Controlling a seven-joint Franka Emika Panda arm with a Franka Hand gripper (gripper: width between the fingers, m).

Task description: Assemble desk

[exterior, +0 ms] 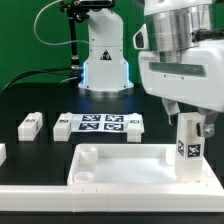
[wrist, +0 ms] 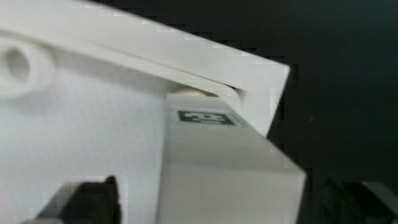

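The white desk tabletop [exterior: 125, 172] lies near the table's front edge with its raised rim up and a round corner socket [exterior: 88, 156] showing. One white square leg [exterior: 188, 150] with a black-and-white tag stands upright in the tabletop's corner at the exterior view's right. My gripper [exterior: 190, 118] hangs over the leg's top, straddling it. In the wrist view the leg [wrist: 222, 160] runs between my dark fingers [wrist: 89, 202], and a gap shows on each side of it. The gripper [wrist: 222, 205] is open. The tabletop [wrist: 98, 120] fills the left of that view, and the black table shows at the right.
Three loose white legs [exterior: 30, 123] [exterior: 62, 127] [exterior: 137, 123] lie on the black table behind the tabletop, around the marker board [exterior: 100, 124]. Another white piece [exterior: 2, 152] shows at the exterior view's left edge. The robot's base [exterior: 105, 60] stands at the back.
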